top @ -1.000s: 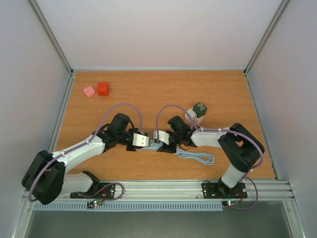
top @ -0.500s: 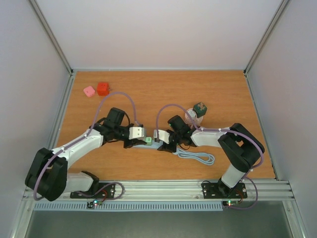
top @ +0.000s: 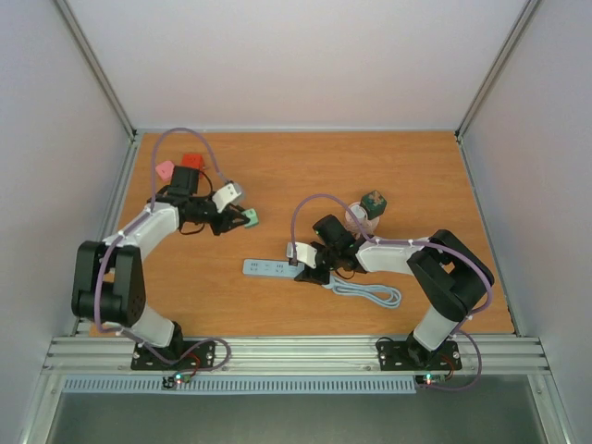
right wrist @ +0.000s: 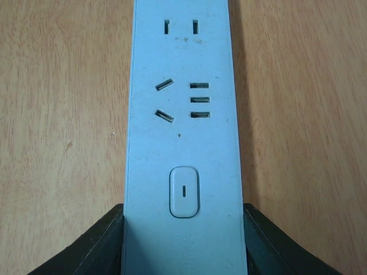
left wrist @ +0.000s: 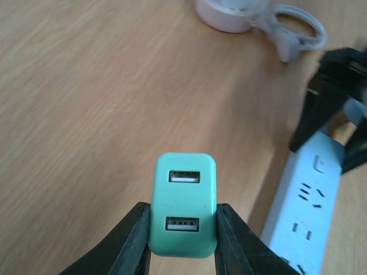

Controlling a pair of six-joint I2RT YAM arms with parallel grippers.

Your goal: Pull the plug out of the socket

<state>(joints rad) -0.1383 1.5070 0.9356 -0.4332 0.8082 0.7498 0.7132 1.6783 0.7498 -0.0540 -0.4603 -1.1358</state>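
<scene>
The plug (top: pixel 251 218) is a small mint-green block with two USB ports (left wrist: pixel 183 203). My left gripper (top: pixel 242 215) is shut on its sides (left wrist: pixel 183 232) and holds it above the table, up and left of the socket. The socket is a pale blue power strip (top: pixel 266 268) lying flat, with no plug in any of its outlets (right wrist: pixel 182 97). My right gripper (top: pixel 308 268) is shut on the strip's switch end (right wrist: pixel 183 243), one finger (right wrist: pixel 106 243) on each long side. In the left wrist view the strip (left wrist: pixel 307 203) lies at the lower right.
The strip's coiled grey cable (top: pixel 370 294) lies right of it. A white round device (top: pixel 359 218) with a cord (left wrist: pixel 229 10) and a dark green cube (top: pixel 374 201) sit behind my right arm. A pink cube (top: pixel 166 170) and a red cube (top: pixel 191 163) are at the far left.
My left gripper has drawn the green plug out of the strip and swung it up and to the left. The right gripper and the strip have stayed put.
</scene>
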